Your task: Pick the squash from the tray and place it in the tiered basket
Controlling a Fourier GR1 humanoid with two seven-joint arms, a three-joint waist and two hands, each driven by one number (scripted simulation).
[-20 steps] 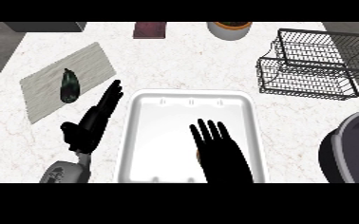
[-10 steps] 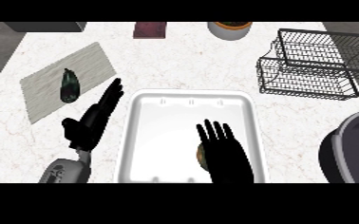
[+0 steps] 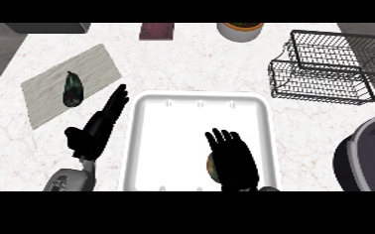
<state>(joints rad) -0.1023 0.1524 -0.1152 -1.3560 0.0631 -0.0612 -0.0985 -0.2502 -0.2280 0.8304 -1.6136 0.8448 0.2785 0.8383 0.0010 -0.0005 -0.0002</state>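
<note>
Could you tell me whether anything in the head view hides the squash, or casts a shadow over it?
In the head view, the right hand covers most of the squash, leaving only a sliver at its left edge; the white tray looks evenly lit, with no strong shadow.

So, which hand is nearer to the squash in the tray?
Right. The right hand is over the squash, mostly hiding it. The left hand is outside the tray, at its left.

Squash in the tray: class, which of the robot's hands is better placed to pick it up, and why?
Right. The right hand hangs open directly over the squash inside the tray, on the tiered basket's side. The left hand is outside the tray's left rim.
</note>
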